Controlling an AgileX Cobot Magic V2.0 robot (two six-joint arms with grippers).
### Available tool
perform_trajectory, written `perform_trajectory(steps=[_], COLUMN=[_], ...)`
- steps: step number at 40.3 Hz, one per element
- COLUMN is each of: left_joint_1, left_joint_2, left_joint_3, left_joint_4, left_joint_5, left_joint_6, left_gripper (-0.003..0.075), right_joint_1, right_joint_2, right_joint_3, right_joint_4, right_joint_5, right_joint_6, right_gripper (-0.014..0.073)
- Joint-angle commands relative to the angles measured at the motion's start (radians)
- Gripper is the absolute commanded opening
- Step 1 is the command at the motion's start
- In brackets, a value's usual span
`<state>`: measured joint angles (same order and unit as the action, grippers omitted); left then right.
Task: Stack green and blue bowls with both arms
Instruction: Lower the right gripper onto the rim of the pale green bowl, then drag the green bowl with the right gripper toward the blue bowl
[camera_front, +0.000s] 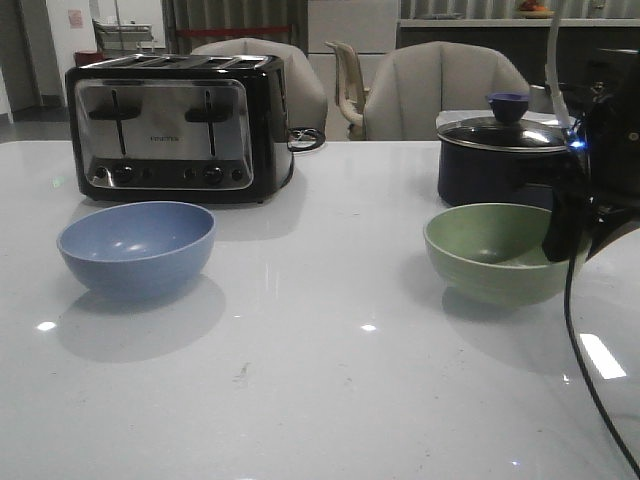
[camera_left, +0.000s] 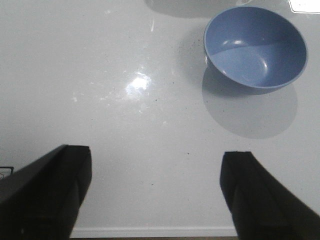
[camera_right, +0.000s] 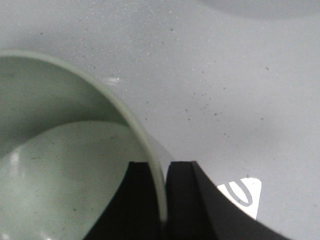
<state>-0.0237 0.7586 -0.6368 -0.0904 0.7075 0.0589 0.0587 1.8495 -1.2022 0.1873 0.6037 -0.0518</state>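
Observation:
The blue bowl (camera_front: 136, 247) stands on the white table at the left, in front of the toaster; it also shows in the left wrist view (camera_left: 255, 48). The green bowl (camera_front: 497, 252) stands at the right, in front of the saucepan; it also shows in the right wrist view (camera_right: 60, 165). My right gripper (camera_right: 161, 167) is shut on the green bowl's right rim, one finger inside and one outside; it shows in the front view (camera_front: 566, 235). My left gripper (camera_left: 156, 185) is open and empty above bare table, apart from the blue bowl. The left arm is out of the front view.
A black and silver toaster (camera_front: 172, 125) stands at the back left. A dark saucepan (camera_front: 497, 160) with a blue-knobbed lid (camera_front: 508, 104) stands right behind the green bowl. Chairs stand beyond the table's far edge. A black cable (camera_front: 585, 370) hangs at the right.

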Motion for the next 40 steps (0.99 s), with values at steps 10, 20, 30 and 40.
perform_trajectory(steps=[10,20,30,40], left_joint_1=[0.000,0.000,0.000,0.000], left_joint_2=[-0.003,-0.003,-0.003,-0.003], left_joint_3=[-0.036,-0.036,-0.036,-0.036], left_joint_4=[-0.008,-0.008,-0.008,-0.008], left_joint_5=[-0.070,-0.070,-0.070,-0.070], left_joint_6=[-0.006,-0.006,-0.006,-0.006], left_gripper=[0.0585,0.0585,0.0585,0.0585], right_joint_1=[0.000,0.003,0.106,0.291], right_joint_2=[-0.232,-0.350,-0.367,-0.321], right_joint_3=[-0.027,-0.021,0.025,0.060], right_joint_4=[-0.002,0.011,0.029,0.044], right_joint_5=[0.038,0.063,0.022,-0.078], right_joint_6=[-0.008,-0.008,-0.008,-0.008], right_gripper=[0.0036,0.0036,0.0036,0.0036])
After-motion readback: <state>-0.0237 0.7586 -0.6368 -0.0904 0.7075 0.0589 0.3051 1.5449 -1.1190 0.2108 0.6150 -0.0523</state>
